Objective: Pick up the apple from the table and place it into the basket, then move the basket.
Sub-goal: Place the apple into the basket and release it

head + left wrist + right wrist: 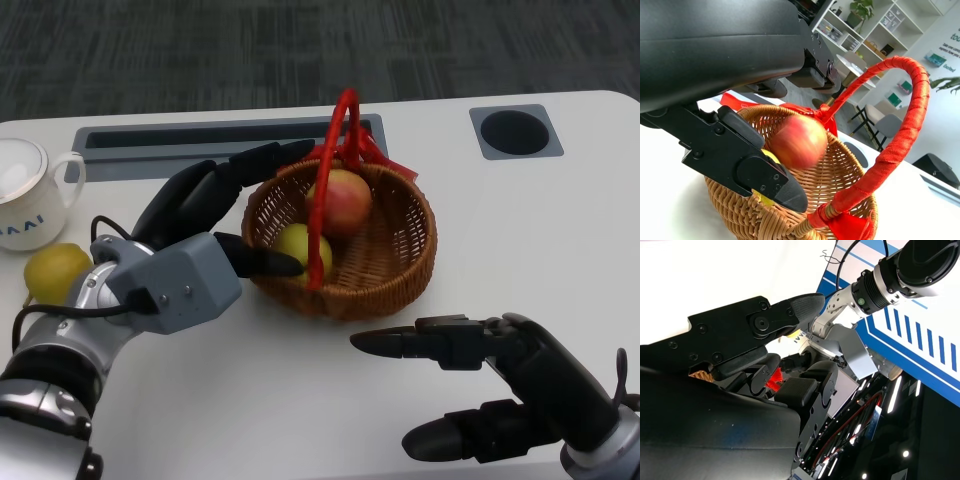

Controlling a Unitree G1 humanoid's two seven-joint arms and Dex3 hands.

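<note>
Head view: wicker basket (pixel 345 245) with a red handle (pixel 330 175) sits mid tabletop (pixel 520 230). A red-yellow apple (pixel 342 200) lies inside it, next to a smaller yellow-green fruit (pixel 300 250). The left robot hand (pixel 215 215) is at the basket's left rim, fingers spread, upper ones over the rim by the handle base, thumb pointing in toward the yellow-green fruit; it holds nothing. The right robot hand (pixel 480 385) hovers in front of the basket, apart from it, fingers extended and apart, empty. A white mug (pixel 25 190) stands at the far left edge, a yellow fruit (pixel 55 270) just in front of it, partly behind the left forearm. A dark round recess (pixel 515 130) sits at the far right, a long slot (pixel 180 135) behind the basket.

Left wrist view adds a close look: the apple (pixel 800 142) is blurred, just inside the basket (pixel 740 215), touching no finger; a red bow (pixel 847 225) ties the handle (pixel 900 130) at the rim.

Right wrist view shows only its own robot hand (pixel 785 345), fingers apart, a sliver of wicker (pixel 700 375), and the left arm (pixel 865 290) beyond; apple hidden here.
</note>
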